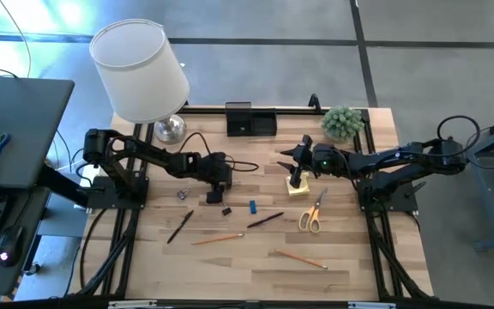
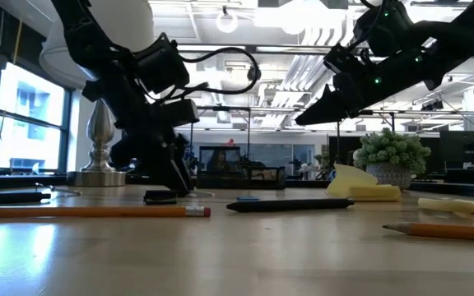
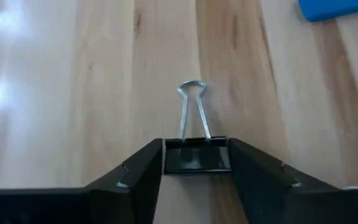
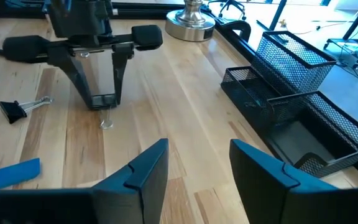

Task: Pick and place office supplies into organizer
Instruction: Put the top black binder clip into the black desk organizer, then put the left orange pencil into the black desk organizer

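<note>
Now your left tool (image 3: 197, 163) sits down at the table (image 1: 350, 266), and a small black binder clip (image 3: 196, 155) lies right between its two fingers (image 3: 138, 171). Both fingers appear to touch the clip's sides, so you have it gripped where it lies on the wood, its wire handles pointing away from the wrist. A small blue piece (image 4: 11, 173) lies near that clip, and a second binder clip (image 4: 17, 109) rests apart from it. Your right tool (image 4: 197, 163) hangs above the table with its fingers spread and nothing between them, just over the yellow sticky-note pad (image 1: 298, 187). Your organizer (image 1: 250, 120) stands at the far edge of the table, well apart from both tools.
</note>
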Tool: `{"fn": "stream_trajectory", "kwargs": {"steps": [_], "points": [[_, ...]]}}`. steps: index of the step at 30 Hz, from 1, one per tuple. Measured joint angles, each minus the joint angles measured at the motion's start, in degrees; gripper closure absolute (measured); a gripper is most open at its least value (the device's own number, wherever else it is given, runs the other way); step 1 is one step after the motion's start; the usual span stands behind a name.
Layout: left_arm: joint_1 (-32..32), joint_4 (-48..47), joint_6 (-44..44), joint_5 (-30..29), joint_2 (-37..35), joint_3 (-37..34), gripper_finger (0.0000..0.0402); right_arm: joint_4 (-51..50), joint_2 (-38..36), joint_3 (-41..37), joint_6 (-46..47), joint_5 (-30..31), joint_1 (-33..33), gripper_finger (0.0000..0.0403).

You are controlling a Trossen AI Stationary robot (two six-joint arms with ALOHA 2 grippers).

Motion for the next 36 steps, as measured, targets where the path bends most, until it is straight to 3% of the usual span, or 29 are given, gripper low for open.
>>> {"fn": "stream_trajectory", "kwargs": {"steps": [6, 9, 15, 18, 24, 30, 36], "points": [[0.37, -0.34, 5.46, -11.58, 0.20, 6.19, 0.0288, -0.02, 0.00, 0.00, 0.01, 0.00, 0.00, 0.0235], [1.39, -1.96, 10.21, -14.56, 0.18, 10.38, 0.0287, -0.30, 0.00, 0.00, 0.02, 0.00, 0.00, 0.0235], [9.80, -3.34, 15.93, -17.74, 0.12, 17.39, 0.0242, -2.27, 0.02, 0.00, 0.02, 0.00, 0.00, 0.0235], [15.28, -2.93, 17.91, -14.75, 0.07, 18.92, 0.0238, -3.04, 0.02, 0.00, 0.02, 0.00, 0.00, 0.0236], [22.19, -3.68, 18.75, -0.20, 0.07, 19.07, 0.0269, -4.71, 0.02, 0.00, 0.02, 0.02, 0.00, 0.0236], [21.90, -3.82, 18.50, -0.75, 0.07, 19.07, 0.0303, -4.69, 0.02, 0.00, -0.60, 2.76, -0.02, 0.0236], [18.57, -5.03, 14.12, -0.98, 0.05, 19.09, 0.0299, -4.18, 0.02, 0.00, -0.63, 1.97, -0.02, 0.0236]]}}
